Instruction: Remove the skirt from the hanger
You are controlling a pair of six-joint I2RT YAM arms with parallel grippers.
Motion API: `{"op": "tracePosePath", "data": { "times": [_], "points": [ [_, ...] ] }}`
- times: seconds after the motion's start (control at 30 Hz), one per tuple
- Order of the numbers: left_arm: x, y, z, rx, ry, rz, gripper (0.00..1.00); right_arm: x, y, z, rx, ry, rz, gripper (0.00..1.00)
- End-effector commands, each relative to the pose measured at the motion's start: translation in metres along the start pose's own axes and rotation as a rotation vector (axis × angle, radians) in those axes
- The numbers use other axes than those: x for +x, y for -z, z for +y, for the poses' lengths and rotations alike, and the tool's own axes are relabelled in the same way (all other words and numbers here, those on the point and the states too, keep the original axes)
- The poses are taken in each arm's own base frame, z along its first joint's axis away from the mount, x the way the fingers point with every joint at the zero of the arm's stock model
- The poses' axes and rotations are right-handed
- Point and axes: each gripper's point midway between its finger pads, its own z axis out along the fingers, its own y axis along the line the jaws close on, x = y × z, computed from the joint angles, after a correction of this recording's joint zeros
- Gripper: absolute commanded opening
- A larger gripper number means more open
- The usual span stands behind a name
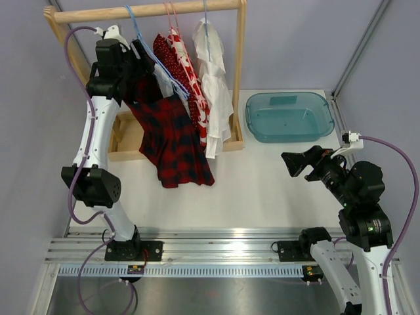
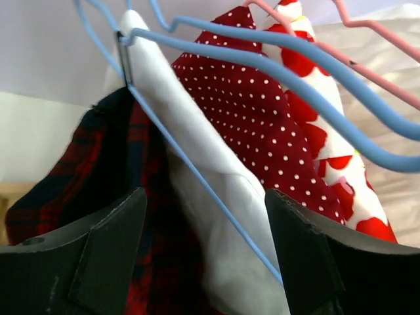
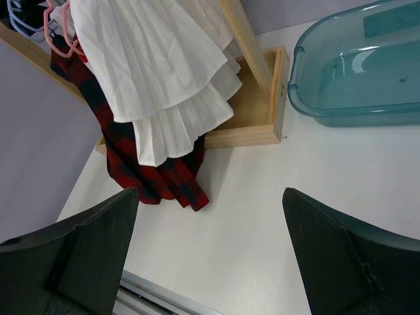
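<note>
The red and dark plaid skirt [image 1: 172, 141] hangs from a blue hanger [image 1: 154, 60] on the wooden rack and trails onto the table. My left gripper [image 1: 139, 54] is raised at the skirt's top and is open. In the left wrist view the left gripper [image 2: 207, 246] has its jaws apart on either side of the blue hanger wire [image 2: 197, 178], with the plaid skirt [image 2: 121, 174] and a white cloth [image 2: 216, 197] between them. My right gripper [image 1: 298, 164] is open and empty, high over the table at the right; the right wrist view shows the skirt's hem [image 3: 157, 178] far ahead.
The wooden rack [image 1: 144, 11] also holds a red dotted garment [image 1: 167, 52], a red-and-white garment [image 1: 197, 92] on pink hangers and a white pleated dress [image 1: 215, 88]. A teal tub [image 1: 289, 117] stands at the back right. A purple wall stands at the left.
</note>
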Motion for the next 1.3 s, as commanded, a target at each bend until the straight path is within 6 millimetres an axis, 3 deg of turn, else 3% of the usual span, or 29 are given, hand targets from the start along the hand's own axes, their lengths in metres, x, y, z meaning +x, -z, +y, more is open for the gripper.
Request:
{"op": "tracePosePath", "data": {
  "times": [0.0,0.1,0.27,0.47,0.57,0.67,0.7,0.77,1.0,1.27],
  "points": [
    [-0.034,0.029,0.017,-0.151,0.031,-0.152,0.74,-0.008,0.003,0.001,0.006,0.040,-0.030,0.99],
    [-0.027,0.032,0.027,-0.185,0.024,-0.162,0.72,-0.008,0.002,0.002,0.004,0.036,-0.030,0.99],
    [-0.012,0.024,0.032,-0.191,0.014,-0.115,0.54,-0.008,0.000,0.001,0.002,0.033,-0.030,1.00],
    [-0.004,0.024,0.036,-0.198,0.017,-0.117,0.52,-0.007,-0.001,0.001,0.003,0.033,-0.025,1.00],
    [0.004,0.018,0.038,-0.192,0.006,-0.100,0.44,-0.008,-0.001,0.001,0.002,0.031,-0.026,0.99],
    [0.012,0.008,0.041,-0.196,-0.004,-0.061,0.30,-0.009,-0.002,0.002,0.000,0.032,-0.027,0.99],
    [0.013,0.006,0.042,-0.203,-0.006,-0.055,0.10,-0.009,-0.003,0.002,0.000,0.031,-0.027,0.99],
    [0.012,0.008,0.047,-0.237,-0.005,-0.049,0.00,-0.009,-0.003,0.002,-0.002,0.030,-0.024,0.99],
    [-0.018,0.056,0.077,-0.379,-0.023,-0.172,0.00,-0.008,-0.006,0.004,-0.014,0.025,-0.013,0.99],
    [-0.024,0.083,0.131,-0.450,0.107,-0.212,0.00,-0.007,-0.006,0.005,-0.017,0.022,0.000,0.99]
  ]
}}
